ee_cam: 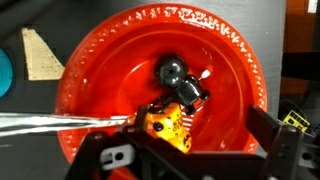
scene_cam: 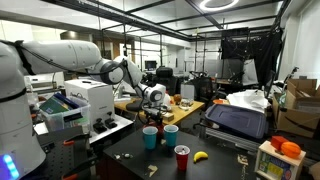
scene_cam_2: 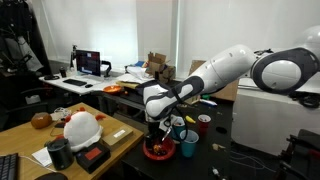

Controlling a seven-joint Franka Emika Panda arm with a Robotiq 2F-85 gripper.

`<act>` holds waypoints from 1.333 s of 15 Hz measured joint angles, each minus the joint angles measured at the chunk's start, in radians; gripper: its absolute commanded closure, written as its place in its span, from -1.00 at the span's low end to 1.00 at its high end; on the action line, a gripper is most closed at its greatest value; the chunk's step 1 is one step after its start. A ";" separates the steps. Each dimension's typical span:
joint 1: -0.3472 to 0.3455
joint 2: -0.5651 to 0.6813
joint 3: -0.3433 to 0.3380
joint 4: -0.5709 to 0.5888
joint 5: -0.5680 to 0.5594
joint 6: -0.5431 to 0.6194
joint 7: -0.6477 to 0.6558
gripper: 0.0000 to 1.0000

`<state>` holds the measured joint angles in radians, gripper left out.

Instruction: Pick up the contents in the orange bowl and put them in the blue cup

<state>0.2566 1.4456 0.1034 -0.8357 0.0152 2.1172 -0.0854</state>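
Observation:
The orange bowl [ee_cam: 100, 70] fills the wrist view and stands on the black table; it also shows in both exterior views [scene_cam_2: 158, 151] [scene_cam: 150, 128]. Inside it lies a small yellow and black toy [ee_cam: 165, 120] with a round black part. My gripper [ee_cam: 180, 135] hangs straight over the bowl, open, one finger on each side of the toy and neither touching it. In the exterior views the gripper [scene_cam_2: 157, 136] [scene_cam: 151, 114] points down just above the bowl. The blue cup [scene_cam_2: 188, 147] [scene_cam: 150, 141] stands upright right beside the bowl.
A red cup [scene_cam: 182, 157] [scene_cam_2: 203, 125] and a teal cup [scene_cam: 171, 135] stand close by, and a banana [scene_cam: 200, 156] lies on the table. A white-and-orange domed object [scene_cam_2: 80, 128] sits on the wooden desk. A tan scrap [ee_cam: 40, 55] lies beside the bowl.

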 measured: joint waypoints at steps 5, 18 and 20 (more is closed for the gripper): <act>0.004 0.006 -0.010 0.000 -0.005 0.020 -0.001 -1.00; 0.005 0.014 -0.023 0.018 -0.041 0.034 -0.010 -1.00; 0.005 0.016 -0.020 0.020 -0.041 0.034 -0.010 -1.00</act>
<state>0.2621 1.4620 0.0830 -0.8160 -0.0260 2.1513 -0.0956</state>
